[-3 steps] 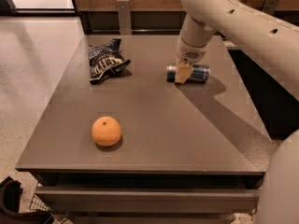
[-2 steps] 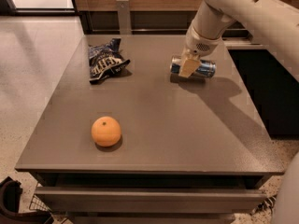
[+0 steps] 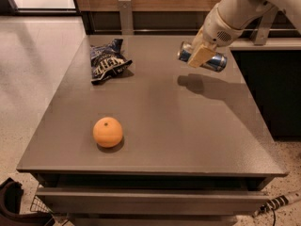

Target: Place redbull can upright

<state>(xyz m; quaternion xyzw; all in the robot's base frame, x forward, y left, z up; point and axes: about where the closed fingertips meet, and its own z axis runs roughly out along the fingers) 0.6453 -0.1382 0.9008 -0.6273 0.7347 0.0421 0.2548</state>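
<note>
Claw (image 3: 201, 55) pinches the redbull can (image 3: 216, 62) across its middle, holding it on its side, clear of the tabletop (image 3: 188, 126) and well apart from the snack bag (image 3: 109, 62); a mid-body grip likely lets the wrist rotate it upright before setting down.

Grey table (image 3: 188, 126) -- orange (image 3: 107, 132) sits on the table's front-left part, crumpled dark blue snack bag (image 3: 107, 64) on its far-left part. Drawer front (image 3: 150, 199) runs under the table's front edge.
</note>
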